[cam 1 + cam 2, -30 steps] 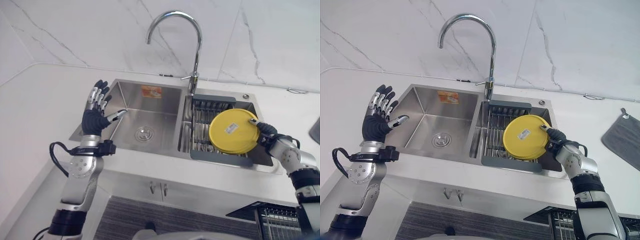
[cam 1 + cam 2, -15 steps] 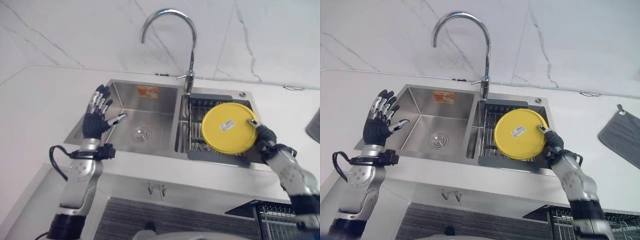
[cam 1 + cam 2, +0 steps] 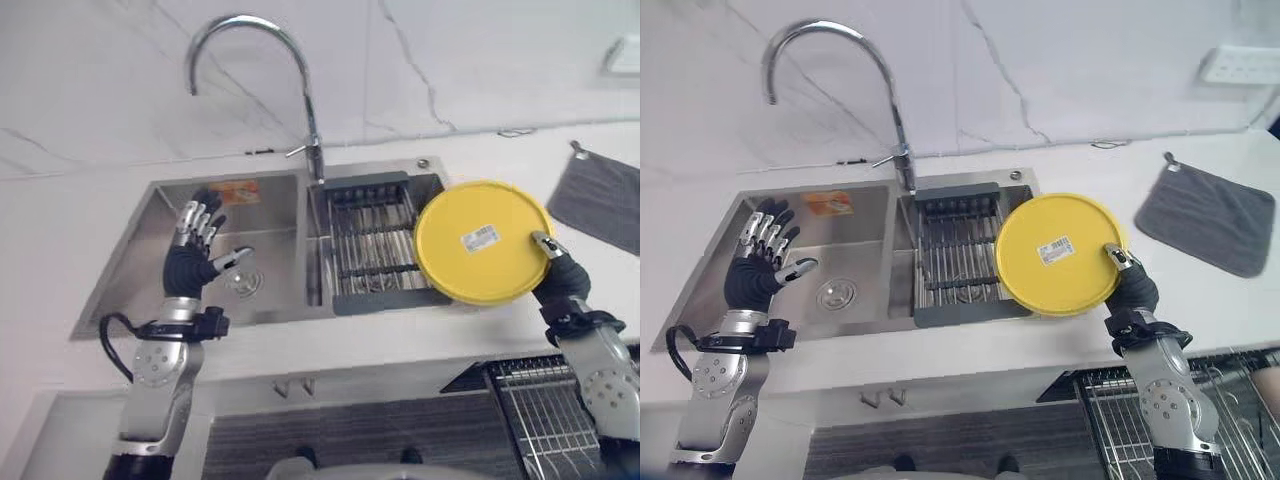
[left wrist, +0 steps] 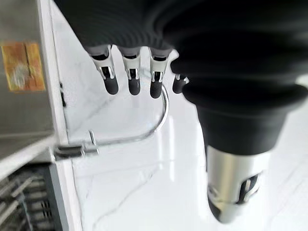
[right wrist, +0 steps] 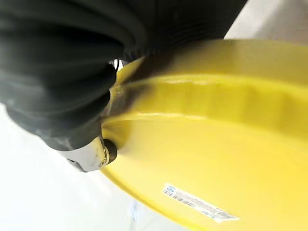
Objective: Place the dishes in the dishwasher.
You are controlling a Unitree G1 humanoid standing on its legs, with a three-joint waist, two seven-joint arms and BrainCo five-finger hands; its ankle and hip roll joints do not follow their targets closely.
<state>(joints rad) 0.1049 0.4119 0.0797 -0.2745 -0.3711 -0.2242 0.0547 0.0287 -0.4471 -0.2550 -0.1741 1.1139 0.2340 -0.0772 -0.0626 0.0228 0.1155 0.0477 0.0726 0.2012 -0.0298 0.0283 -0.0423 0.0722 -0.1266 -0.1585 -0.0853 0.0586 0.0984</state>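
Pinching the yellow plate (image 3: 1059, 254) by its right rim, your right hand (image 3: 1131, 292) held it tilted, underside with a white sticker facing the camera, above the right end of the sink (image 3: 130, 262) and the counter (image 3: 940, 350) beside it. In the right wrist view the thumb pressed on the plate's underside; the fingers behind the rim were hidden, so you could not see how far they wrapped. The plate covered the right edge of the dark drying rack (image 3: 955, 258) in the right basin. Right of the plate, a grey cloth (image 3: 1206, 213) lay on the counter, in view nearly touching the rim. Below the counter edge, a wire dishwasher rack (image 3: 1115, 420) showed, partly cut off by the frame and by your right arm. Your left hand (image 3: 192, 252) hung over the left basin near the drain (image 3: 243, 282), fingers straight and spread, holding nothing. The tap (image 3: 262, 70) arched over the divide between basins.
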